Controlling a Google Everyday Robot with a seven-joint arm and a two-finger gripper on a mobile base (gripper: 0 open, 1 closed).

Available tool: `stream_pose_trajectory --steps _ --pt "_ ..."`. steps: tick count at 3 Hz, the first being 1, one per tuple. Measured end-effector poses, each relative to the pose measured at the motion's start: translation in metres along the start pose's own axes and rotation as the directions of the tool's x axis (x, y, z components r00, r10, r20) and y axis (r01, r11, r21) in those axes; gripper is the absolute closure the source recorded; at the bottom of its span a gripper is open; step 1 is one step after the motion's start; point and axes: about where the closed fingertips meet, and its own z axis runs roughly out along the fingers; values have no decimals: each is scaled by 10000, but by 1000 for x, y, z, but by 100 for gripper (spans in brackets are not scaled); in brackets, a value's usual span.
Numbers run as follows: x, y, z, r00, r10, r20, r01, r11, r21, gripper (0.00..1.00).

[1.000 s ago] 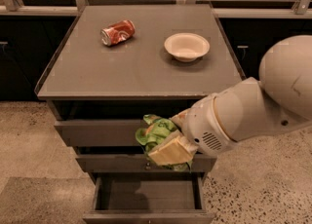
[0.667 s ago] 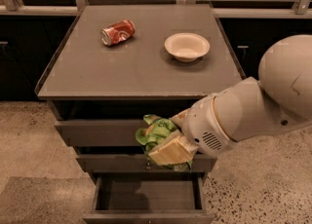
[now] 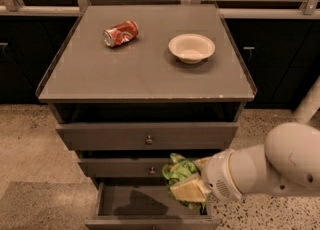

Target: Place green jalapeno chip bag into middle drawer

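The green jalapeno chip bag [image 3: 179, 173] is shiny green foil with a yellow-orange panel, crumpled in my gripper [image 3: 188, 186]. The gripper is shut on it, reaching in from the right on the white arm [image 3: 260, 166]. The bag hangs in front of the right part of the middle drawer [image 3: 120, 167], whose front with a small knob looks closed. It is above the open bottom drawer [image 3: 145, 205]. The bag hides most of the fingers.
A crushed red soda can [image 3: 120, 33] lies on the grey cabinet top [image 3: 145, 74] at the back left. A white bowl [image 3: 191, 47] stands at the back right. The top drawer [image 3: 148, 136] sits slightly forward. The speckled floor surrounds the cabinet.
The arm has dropped and drawn back to the right. The bag has gone from the top drawer's front down to the middle drawer's front, over the open bottom drawer.
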Motion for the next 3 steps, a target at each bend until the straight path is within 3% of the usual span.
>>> stream_pose_trajectory --steps 1,2,3 --pt "68 -34 40 9877 1551 -201 -1538 9867 528 100" --pt "67 -46 43 9869 1611 55 -1608 9823 961 100" --pt "67 -46 43 9870 1606 51 -1604 9824 957 100"
